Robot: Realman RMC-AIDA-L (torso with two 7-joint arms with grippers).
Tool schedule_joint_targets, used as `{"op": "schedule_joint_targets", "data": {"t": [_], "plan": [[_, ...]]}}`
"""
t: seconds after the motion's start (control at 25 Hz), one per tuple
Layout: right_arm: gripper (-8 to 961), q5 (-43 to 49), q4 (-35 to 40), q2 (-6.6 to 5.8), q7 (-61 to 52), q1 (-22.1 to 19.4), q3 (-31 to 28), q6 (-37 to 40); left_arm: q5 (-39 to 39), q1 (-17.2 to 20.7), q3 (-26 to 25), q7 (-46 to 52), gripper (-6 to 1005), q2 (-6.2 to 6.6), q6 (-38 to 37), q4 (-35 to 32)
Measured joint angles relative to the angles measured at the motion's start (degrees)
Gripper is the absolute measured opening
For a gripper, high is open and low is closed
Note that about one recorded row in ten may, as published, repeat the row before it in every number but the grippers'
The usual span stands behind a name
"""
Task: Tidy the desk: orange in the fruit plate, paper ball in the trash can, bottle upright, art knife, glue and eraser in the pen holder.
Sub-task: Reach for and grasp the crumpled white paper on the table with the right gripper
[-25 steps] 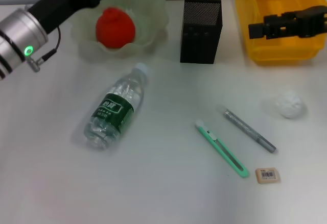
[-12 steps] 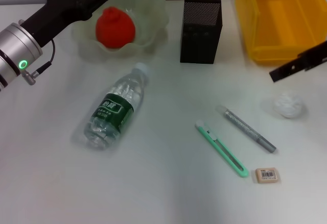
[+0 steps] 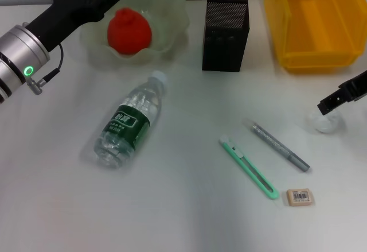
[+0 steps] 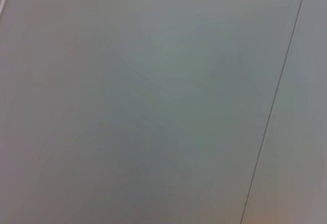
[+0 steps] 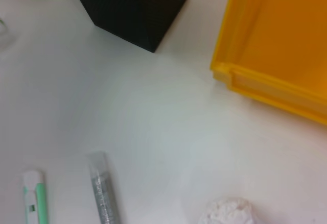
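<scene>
I see only the white table [image 3: 183, 217] beyond the task things; the left wrist camera gives me a blank grey surface [image 4: 153, 101].

Bright, even overhead light falls on a white tabletop [image 3: 183, 217], with only soft, faint shadows beside the bottle [image 3: 129, 123] and pen holder [image 3: 225, 34]. The right tool [image 3: 338, 98] is slightly smeared. The left wrist view is a featureless grey blur. The right wrist view is mildly soft throughout.

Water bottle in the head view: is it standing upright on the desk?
No, the water bottle lies on its side on the desk.
</scene>
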State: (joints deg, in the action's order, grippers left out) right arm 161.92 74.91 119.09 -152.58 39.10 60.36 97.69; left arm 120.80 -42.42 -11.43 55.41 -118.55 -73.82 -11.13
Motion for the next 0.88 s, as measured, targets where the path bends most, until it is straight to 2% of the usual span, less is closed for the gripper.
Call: {"op": "schedule_joint_targets", "data": {"t": [0.6, 0.88], "plan": [[821, 1.4, -11.2, 0.00, -0.1, 2.1, 3.8, -8.8, -0.7, -0.3, 0.1, -0.5, 683, -0.02, 1.7, 0.8], [821, 1.8, -11.7, 0.07, -0.1, 2.4, 3.9, -9.6, -0.7, -0.3, 0.2, -0.5, 684, -0.02, 2.0, 0.8]]}}
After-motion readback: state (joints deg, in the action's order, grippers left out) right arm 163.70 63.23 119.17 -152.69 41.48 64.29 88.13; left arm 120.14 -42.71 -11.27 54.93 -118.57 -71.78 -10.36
